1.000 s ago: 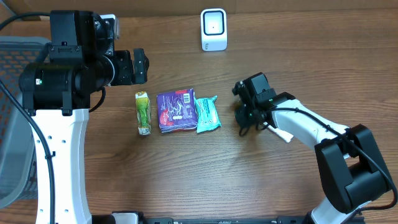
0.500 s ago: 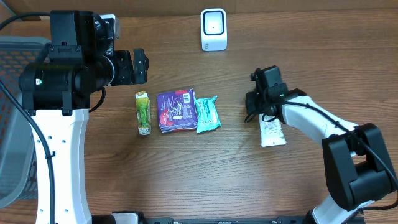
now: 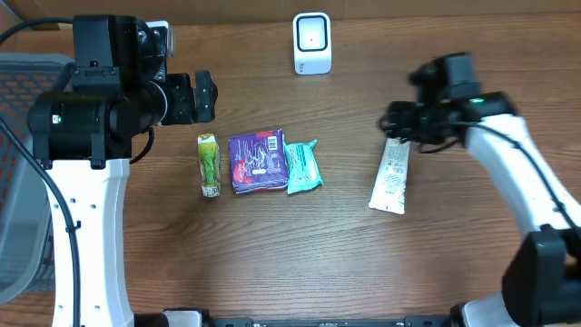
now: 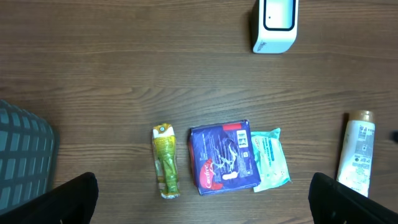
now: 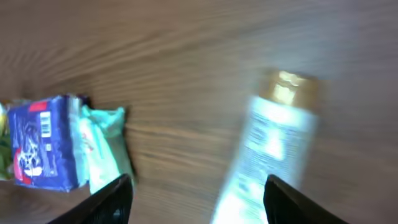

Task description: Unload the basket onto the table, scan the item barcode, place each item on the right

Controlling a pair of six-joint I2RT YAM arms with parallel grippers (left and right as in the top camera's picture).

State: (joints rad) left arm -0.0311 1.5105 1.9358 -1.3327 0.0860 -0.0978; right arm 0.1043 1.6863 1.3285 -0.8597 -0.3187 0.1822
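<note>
A white tube with a gold cap (image 3: 391, 176) lies flat on the wooden table, free of any grip; the right wrist view shows it blurred (image 5: 272, 146). My right gripper (image 3: 399, 123) hovers open just beyond its cap end, and its fingers (image 5: 113, 200) stand wide apart with part of the tube between them. The white barcode scanner (image 3: 311, 43) stands at the back centre. Left of the tube lie a green packet (image 3: 209, 164), a purple pack (image 3: 257, 161) and a teal pack (image 3: 302, 167). My left gripper (image 3: 204, 97) hangs open high above the packs (image 4: 202, 202).
A grey mesh basket (image 3: 18, 182) stands at the table's left edge, seen also in the left wrist view as the basket (image 4: 25, 155). The left arm's white base column rises at front left.
My right gripper has opened and let go of the white tube, which now lies on the table. The right arm swung right and toward the back. The left arm stayed still.
</note>
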